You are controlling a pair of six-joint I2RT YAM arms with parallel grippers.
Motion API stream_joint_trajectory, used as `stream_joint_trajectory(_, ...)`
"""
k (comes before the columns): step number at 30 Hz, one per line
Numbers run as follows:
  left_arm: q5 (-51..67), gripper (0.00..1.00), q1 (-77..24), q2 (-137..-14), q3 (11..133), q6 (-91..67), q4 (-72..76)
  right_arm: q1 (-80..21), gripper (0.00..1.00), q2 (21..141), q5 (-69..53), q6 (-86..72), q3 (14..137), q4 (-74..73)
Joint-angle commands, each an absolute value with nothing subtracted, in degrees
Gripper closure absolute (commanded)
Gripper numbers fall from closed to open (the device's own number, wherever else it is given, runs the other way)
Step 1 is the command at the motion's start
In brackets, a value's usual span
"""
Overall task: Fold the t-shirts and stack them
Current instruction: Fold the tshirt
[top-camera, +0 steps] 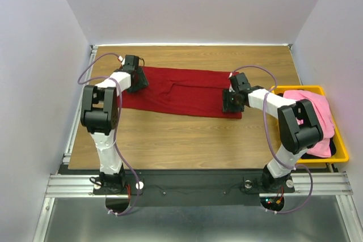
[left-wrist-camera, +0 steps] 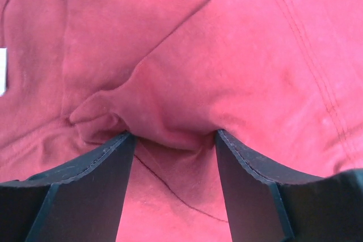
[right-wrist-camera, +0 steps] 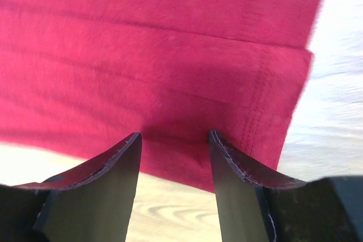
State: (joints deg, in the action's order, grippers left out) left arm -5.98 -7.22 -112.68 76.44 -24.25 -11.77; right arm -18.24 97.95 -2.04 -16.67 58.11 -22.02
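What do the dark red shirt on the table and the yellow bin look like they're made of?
The dark red shirt: soft knit cloth with a matte face, probably cotton jersey; it creases softly and shows stitched hems. The yellow bin: seemingly rigid moulded plastic, smooth and evenly coloured, with a firm straight rim.

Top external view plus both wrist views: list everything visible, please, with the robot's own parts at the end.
dark red t-shirt: one, dark red, folded into a long strip across the middle of the table
neck label: one, white, on the red shirt, at the left edge of the left wrist view
pink t-shirt: one, pink, heaped in the bin
dark cloth: one, black, under the pink shirt, mostly hidden
yellow bin: one, yellow, at the table's right edge
table: one, wood brown
left arm: over the shirt's left end
right arm: over its right end
left tool: open, on puckered cloth
right tool: open, at the hem
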Motion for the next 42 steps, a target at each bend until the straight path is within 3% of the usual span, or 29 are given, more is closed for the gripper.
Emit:
stream_joint_trajectory(1, -8.87, 0.29, -4.75, -120.83, 87.14, -17.33, -17.12, -26.42, 0.43, 102.65, -7.54, -18.28, 56.95, -37.16)
stream_joint_trajectory(6, -10.28, 0.27, -2.99, -130.15, 103.33, -12.49, -21.88, -37.25, 0.43, 103.97, -12.21, -23.46, 60.37, -39.81)
stream_joint_trajectory(13, -13.44, 0.25, -2.72, -143.69, 128.81, -4.23, -27.33, -52.45, 0.42, 112.31, -20.37, -27.25, 76.34, -41.13)
stream_joint_trajectory(17, -14.59, 0.25, -2.11, -146.34, 133.23, -1.50, -25.93, -56.41, 0.42, 116.62, -22.85, -26.98, 83.03, -41.31)
stream_joint_trajectory(21, -10.65, 0.23, -1.67, -143.54, 131.67, -3.16, -26.02, -56.69, 0.42, 114.62, -17.51, -26.28, 85.86, -41.66)
stream_joint_trajectory(25, -7.39, 0.21, -1.76, -131.24, 121.22, -6.58, -22.42, -54.32, 0.41, 111.01, -12.31, -23.12, 88.33, -44.73)
stream_joint_trajectory(33, -9.84, 0.20, -1.76, -114.10, 104.25, -12.57, -21.62, -40.97, 0.42, 103.80, -7.91, -16.01, 84.29, -45.09)
stream_joint_trajectory(42, -15.64, 0.25, -1.67, -115.13, 99.05, -13.10, -20.66, -35.07, 0.57, 109.15, -4.30, -12.57, 84.73, -43.33)
